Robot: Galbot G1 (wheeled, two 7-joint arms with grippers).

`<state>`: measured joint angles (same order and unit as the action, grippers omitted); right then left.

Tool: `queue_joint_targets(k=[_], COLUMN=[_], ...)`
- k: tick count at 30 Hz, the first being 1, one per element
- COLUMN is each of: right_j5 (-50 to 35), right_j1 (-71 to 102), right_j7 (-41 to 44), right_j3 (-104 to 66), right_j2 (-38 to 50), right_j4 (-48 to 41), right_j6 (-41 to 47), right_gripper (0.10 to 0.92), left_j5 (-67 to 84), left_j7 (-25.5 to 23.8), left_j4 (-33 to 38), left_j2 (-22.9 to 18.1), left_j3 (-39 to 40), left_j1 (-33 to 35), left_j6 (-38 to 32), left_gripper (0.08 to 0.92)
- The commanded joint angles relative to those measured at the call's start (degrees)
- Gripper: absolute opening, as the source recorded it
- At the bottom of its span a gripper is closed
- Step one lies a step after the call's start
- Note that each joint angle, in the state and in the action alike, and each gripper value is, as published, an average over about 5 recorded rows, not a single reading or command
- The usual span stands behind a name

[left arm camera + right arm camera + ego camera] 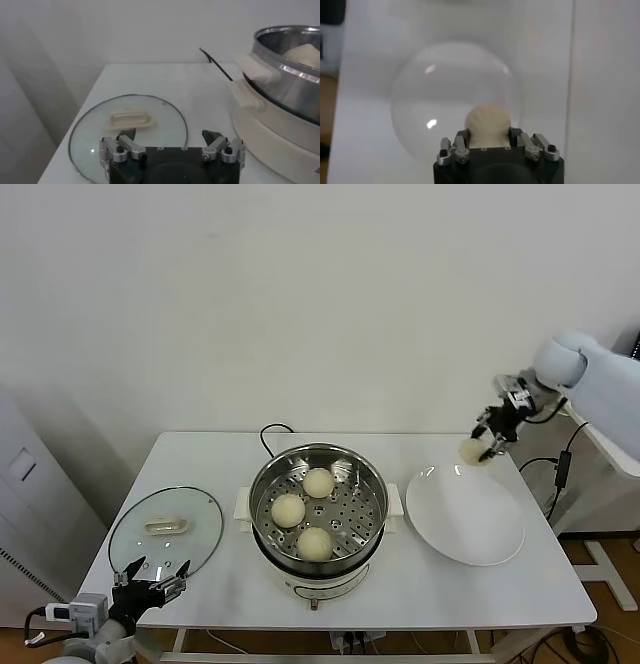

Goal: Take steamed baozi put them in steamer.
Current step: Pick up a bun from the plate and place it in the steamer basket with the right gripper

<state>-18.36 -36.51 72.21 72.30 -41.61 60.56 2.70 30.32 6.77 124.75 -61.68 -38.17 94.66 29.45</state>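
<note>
Left gripper: lower left of the head view, low at the table's near-left corner, its claw spread wide and holding nothing; in the left wrist view both fingers stand well apart above the lid's near rim.
Lid: round glass, flat on the table at lower left of the head view, cream handle in its middle; just left of the steamer.
Table: white, across the lower half of the head view.
Steamer: shiny steel pot on a white base, lower centre of the head view, with a black cord running off behind it.
Buns in the steamer: three cream-white buns on the holed tray, one at the back, one left, one in front, apart from each other.
Plate: white, round, flat, right of centre in the head view, just beside the steamer.
Right gripper: right of centre in the head view, raised above the plate's far edge, claw closed around the fourth bun; the right wrist view shows that bun pinched between the two fingers with the plate below.
</note>
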Motion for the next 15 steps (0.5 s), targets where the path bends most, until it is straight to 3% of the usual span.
queue_joint_targets(k=[1, 15], right_j5=[-21.7, -36.1], right_j1=[-17.0, -14.3], right_j7=[-4.4, -21.0], right_j3=[18.8, 20.2], right_j2=[-1.6, -10.7], right_j4=[17.0, 27.0], right_j6=[14.5, 26.6], right_gripper=[0.492, 0.492], left_j5=[-0.1, -0.3], left_j7=[0.1, 0.0], left_j4=[0.7, 0.9], left_j2=[-0.1, -0.6], left_j3=[-0.1, 0.1], left_j1=[0.2, 0.5], left_j6=[0.1, 0.0], left_gripper=[0.823, 0.823])
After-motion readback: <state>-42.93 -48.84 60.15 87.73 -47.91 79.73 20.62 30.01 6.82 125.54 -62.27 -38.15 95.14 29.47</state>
